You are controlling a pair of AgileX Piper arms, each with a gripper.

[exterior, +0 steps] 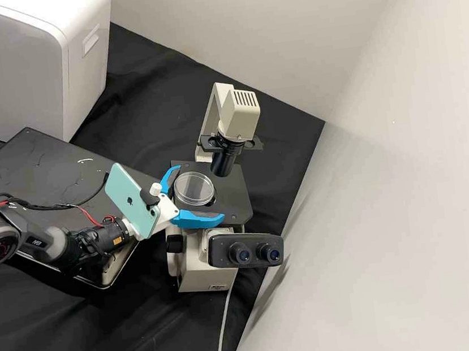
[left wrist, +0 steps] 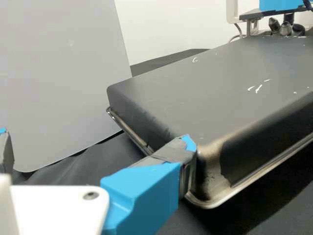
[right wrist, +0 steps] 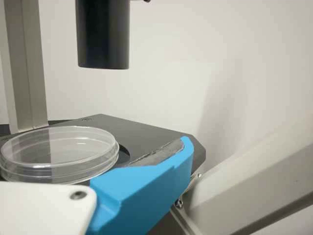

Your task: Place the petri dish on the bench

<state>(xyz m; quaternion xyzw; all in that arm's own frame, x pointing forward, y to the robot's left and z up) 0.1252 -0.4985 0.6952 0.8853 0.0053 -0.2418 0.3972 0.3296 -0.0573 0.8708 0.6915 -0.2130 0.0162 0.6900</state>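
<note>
- While the petri dish (exterior: pixel 193 187) lies on the stage of the microscope (exterior: pixel 199 262) and not on the tabletop (exterior: pixel 67 344), the task is, in my judgement, only at its beginning.
- The right jaws stand wide, with one blue finger on each side of the dish; I see no firm grip yet.
- The left jaws are wide too and hold nothing, close by a black tray (left wrist: pixel 230 98).
- Left to do: close, lift, set down.

Pale walls (exterior: pixel 284 21) stand just beyond the right hand (exterior: pixel 201 192). Black cloth covers the table (exterior: pixel 67 344) beneath it, and a white cabinet (exterior: pixel 26 58) sits well behind.
</note>
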